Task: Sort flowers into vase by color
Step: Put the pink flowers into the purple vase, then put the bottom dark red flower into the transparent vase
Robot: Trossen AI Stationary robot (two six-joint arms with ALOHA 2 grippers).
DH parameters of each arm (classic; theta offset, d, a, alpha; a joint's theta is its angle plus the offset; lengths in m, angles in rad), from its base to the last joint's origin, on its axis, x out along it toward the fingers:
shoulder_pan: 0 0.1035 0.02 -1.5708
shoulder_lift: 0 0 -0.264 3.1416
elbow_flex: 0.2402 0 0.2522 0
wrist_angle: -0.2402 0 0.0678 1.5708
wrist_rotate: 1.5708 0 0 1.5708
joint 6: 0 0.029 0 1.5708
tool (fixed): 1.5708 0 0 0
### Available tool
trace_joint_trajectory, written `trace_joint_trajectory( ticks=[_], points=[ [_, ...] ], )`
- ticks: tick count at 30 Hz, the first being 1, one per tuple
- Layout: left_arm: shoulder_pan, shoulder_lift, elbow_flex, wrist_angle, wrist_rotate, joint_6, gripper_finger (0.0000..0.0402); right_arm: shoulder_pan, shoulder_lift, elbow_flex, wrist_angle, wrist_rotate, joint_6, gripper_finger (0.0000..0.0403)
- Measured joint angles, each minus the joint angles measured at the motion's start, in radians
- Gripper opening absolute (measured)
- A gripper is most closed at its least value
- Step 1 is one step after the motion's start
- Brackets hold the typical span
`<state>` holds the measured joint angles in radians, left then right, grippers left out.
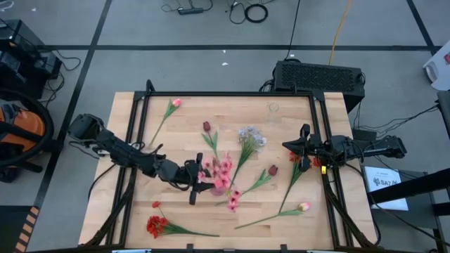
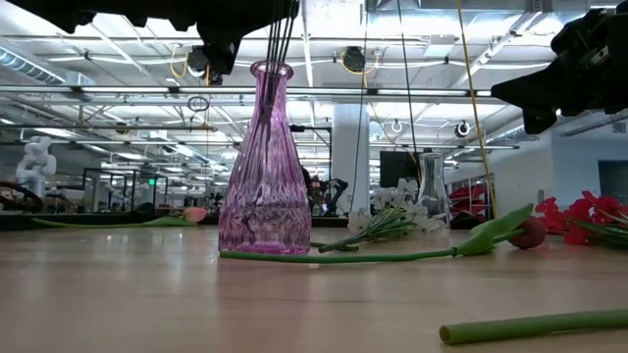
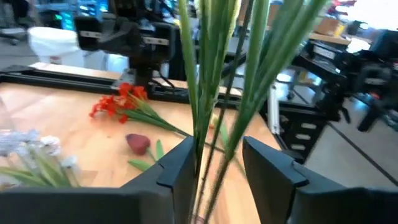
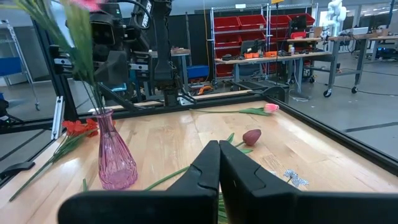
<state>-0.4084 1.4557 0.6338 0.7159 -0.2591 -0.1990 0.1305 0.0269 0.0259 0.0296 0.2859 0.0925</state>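
Your wooden worktop [image 1: 176, 133] carries a pink vase [image 2: 265, 167] near its middle, pink flowers [image 1: 219, 171] standing in it. Directly above the vase, your left claw [image 3: 214, 165] is spread around their stems. Right of the vase, your right claw [image 4: 219, 162] is pressed together.

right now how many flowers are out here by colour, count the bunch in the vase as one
pink: 3 (two pink buds, one bunch in the vase)
red: 4 (two dark red buds, two red sprays)
pale blue-white: 1 (pale spray)
total: 8
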Motion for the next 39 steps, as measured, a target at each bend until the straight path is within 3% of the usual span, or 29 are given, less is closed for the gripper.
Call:
trace_joint_trajectory(
  ticks=[9,17,25,34,39],
  points=[
    [0.002,-0.135,0.002,-0.166,0.013,-0.006,0.015,0.0,0.0,0.0,0.0,0.0,0.0,0.0],
    [0.002,-0.316,0.002,-0.449,-0.008,-0.016,0.015,0.0,0.0,0.0,0.0,0.0,0.0,0.0],
    [0.004,-0.485,0.002,-0.795,-0.137,-0.247,0.015,0.0,0.0,0.0,0.0,0.0,0.0,0.0],
    [0.035,-0.558,0.002,-1.101,-0.142,-0.515,0.015,0.0,0.0,0.0,0.0,0.0,0.0,0.0],
    [0.055,-0.557,0.002,-1.241,-0.139,-0.581,0.015,0.0,0.0,0.0,0.0,0.0,0.0,0.0]
  ],
)
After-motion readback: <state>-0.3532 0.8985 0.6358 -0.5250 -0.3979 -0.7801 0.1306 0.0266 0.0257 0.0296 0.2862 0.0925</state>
